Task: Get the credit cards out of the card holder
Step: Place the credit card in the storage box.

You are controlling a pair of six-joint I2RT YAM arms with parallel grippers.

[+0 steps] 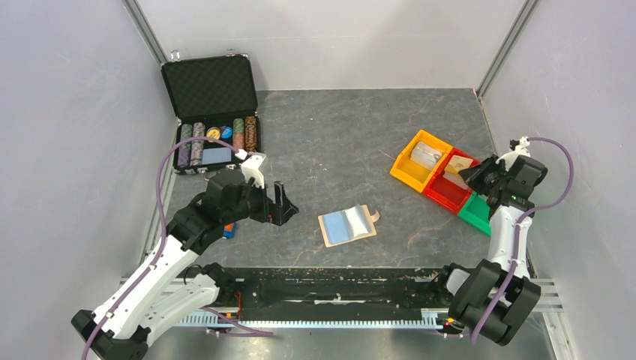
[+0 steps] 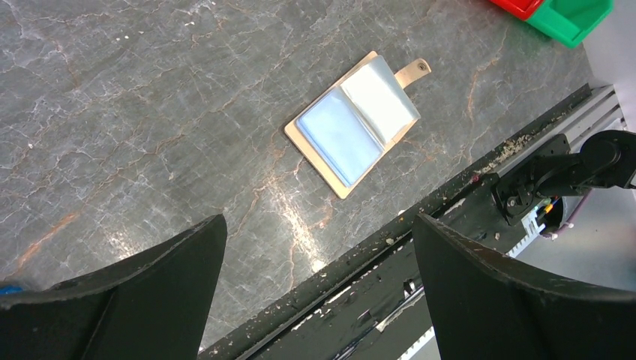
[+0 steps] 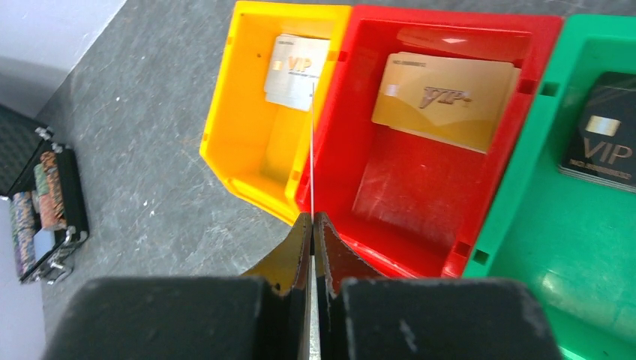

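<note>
My right pincer (image 3: 313,221) is clamped on a credit card (image 3: 312,150), edge-on — it hangs over the wall between yellow bin (image 3: 255,165), left, and red bin (image 3: 397,195).

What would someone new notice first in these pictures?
Probably the bright yellow bin, red bin and green bin at the table's right, with VIP cards inside. The right end effector pinches a thin credit card edge-on above them; the card holder lies open mid-table.

Dark grey marbled tabletop (image 1: 330,135), rust-coloured veins; pale grey walls (image 1: 67,112) on three sides; metal corner posts (image 1: 147,31); soft even light.
</note>
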